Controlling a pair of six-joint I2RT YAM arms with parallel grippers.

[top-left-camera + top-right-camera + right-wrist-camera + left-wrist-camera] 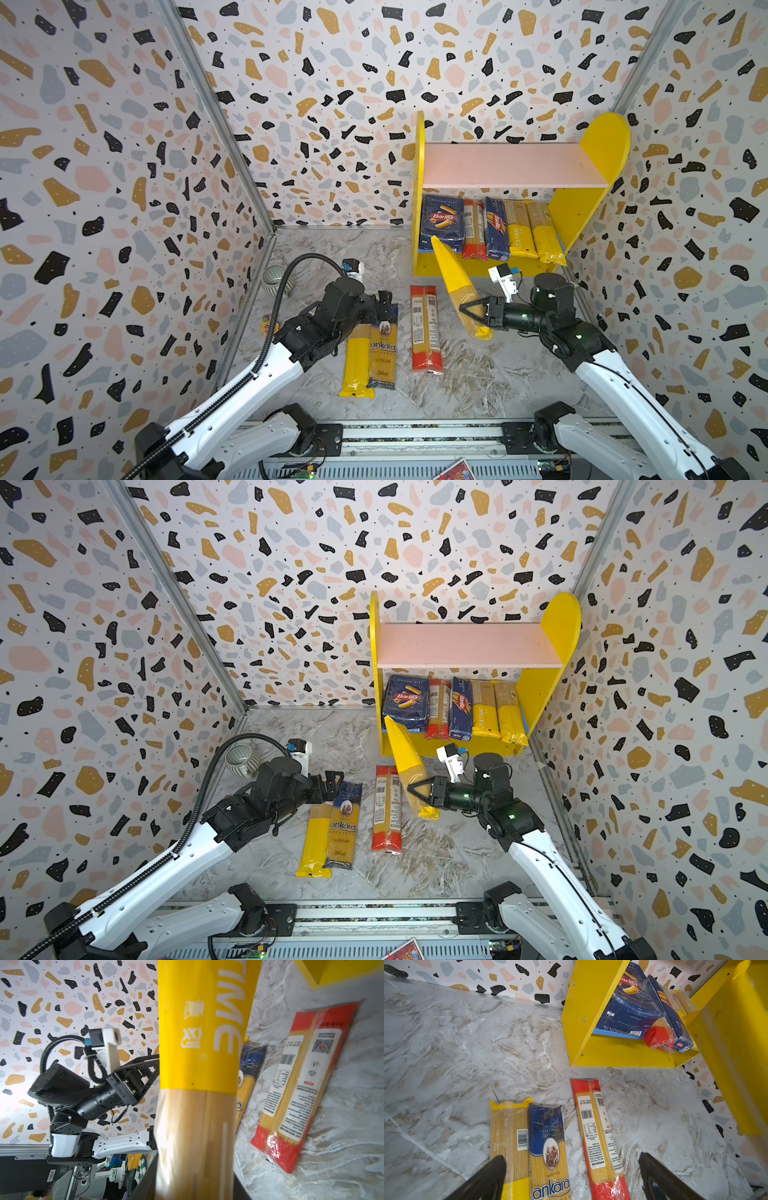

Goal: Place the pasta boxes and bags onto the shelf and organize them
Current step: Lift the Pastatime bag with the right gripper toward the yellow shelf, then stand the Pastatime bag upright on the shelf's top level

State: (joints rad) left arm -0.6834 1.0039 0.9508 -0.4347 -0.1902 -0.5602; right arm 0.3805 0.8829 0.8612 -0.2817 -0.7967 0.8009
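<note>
Right wrist: yellow-ended pack (199,1043) inside right gripper (193,1184) (snug)

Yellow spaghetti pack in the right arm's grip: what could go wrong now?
The right jaws pinch the yellow spaghetti pack near its lower end, so it may pivot or slip.
Its top end is by the Barilla rigatoni box and could knock it.
The shelf's lower tier looks crowded.
</note>
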